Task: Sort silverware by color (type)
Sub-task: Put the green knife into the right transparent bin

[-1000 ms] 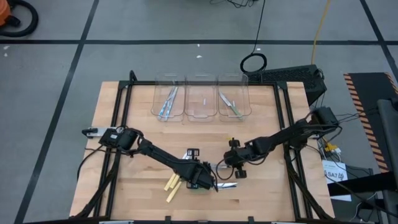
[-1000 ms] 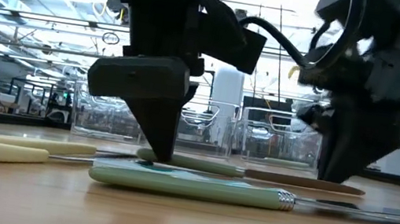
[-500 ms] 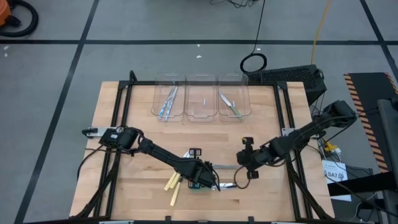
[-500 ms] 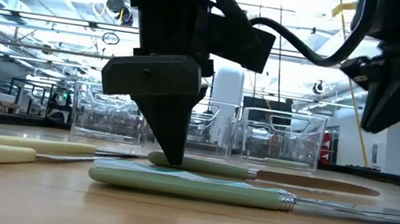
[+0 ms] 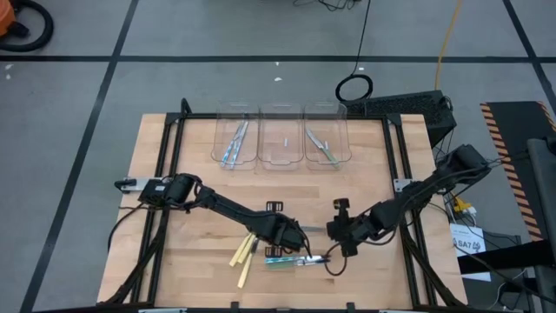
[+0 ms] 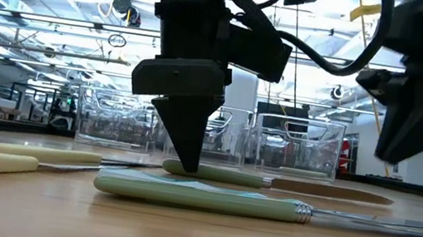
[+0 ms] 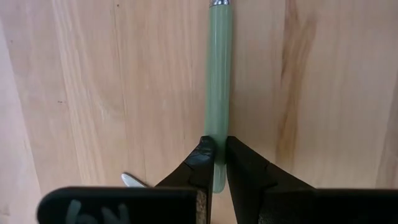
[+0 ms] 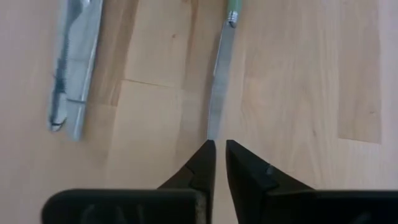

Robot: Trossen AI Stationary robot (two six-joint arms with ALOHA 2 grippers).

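Note:
My left gripper (image 5: 283, 235) stands at the table's near middle, shut on a green-handled knife (image 6: 220, 174) that lies flat. Its blade (image 8: 216, 99) points toward my right gripper (image 5: 340, 242). That gripper hangs shut above the blade's tip (image 6: 415, 107), clear of the table and touching nothing. A second green-handled utensil (image 6: 200, 196) lies just nearer, and its silvery head (image 8: 71, 68) shows in the right wrist view. Three pale yellow utensils (image 5: 241, 257) lie to the left. My left gripper pinches the knife's green handle (image 7: 217, 134) between its two fingers (image 7: 202, 162), close to the handle's free end. The fingers come from above, pointing down, and lie across the handle. The knife rests flat on the table.
Three clear bins stand in a row at the far side. The left bin (image 5: 234, 143) holds blue-handled utensils, the middle bin (image 5: 281, 143) has a small pale item, and the right bin (image 5: 325, 146) holds green ones. Bare wood (image 5: 373, 183) lies between the bins and the arms.
My right gripper has lifted off the table beside the knife's blade and swung toward the right edge, then back a little toward the near edge. My left gripper has crept a little with the green handle toward the right, staying down on it.

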